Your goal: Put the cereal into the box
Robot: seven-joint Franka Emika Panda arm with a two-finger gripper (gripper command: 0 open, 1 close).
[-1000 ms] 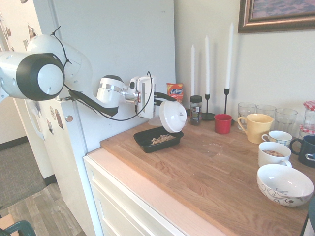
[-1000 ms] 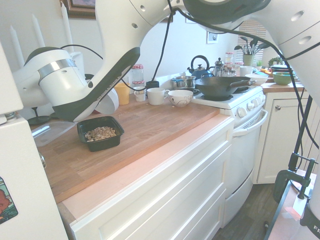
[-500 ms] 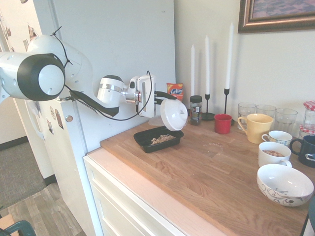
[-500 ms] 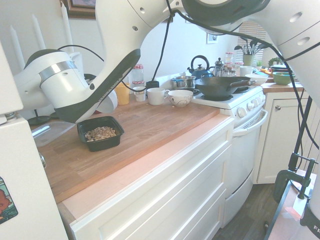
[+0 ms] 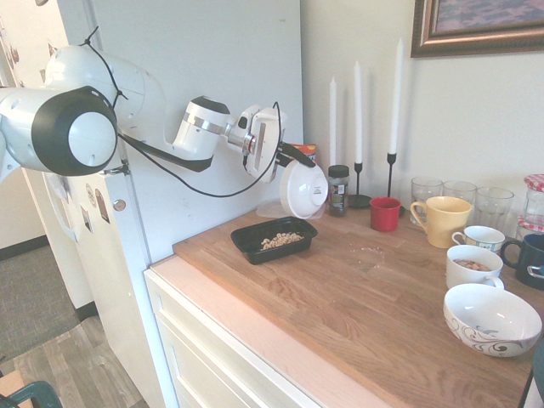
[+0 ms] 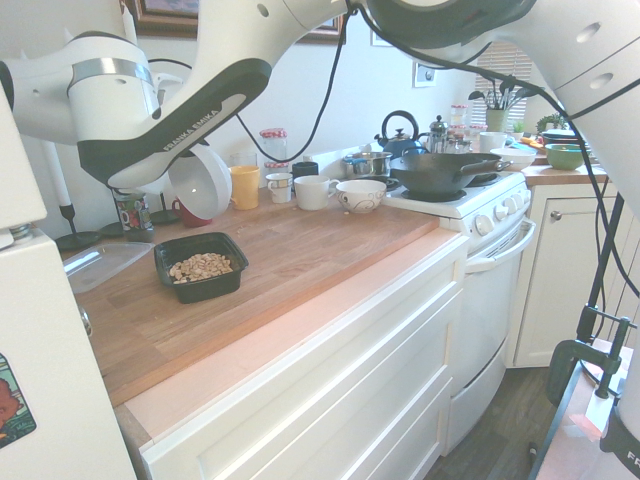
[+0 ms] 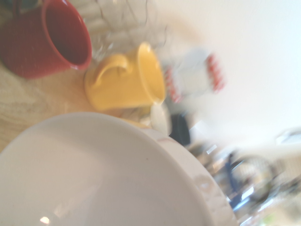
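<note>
Cereal (image 5: 280,240) in box (image 5: 274,240), below fingers (image 5: 297,155) clamping white bowl (image 5: 303,190).

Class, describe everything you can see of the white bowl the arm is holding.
The white bowl is plain, glossy, ceramic-looking and empty inside. The claw grips its rim, holding it tipped on its side in the air, above the wooden counter and behind the black tray of cereal. Nothing else touches it.

The cereal (image 5: 280,240) lies in the box (image 5: 255,246) at the frame's centre left, on the counter (image 5: 357,297). A bowl (image 5: 303,189) hangs above and behind it; mugs (image 5: 476,255) stand at right.
</note>
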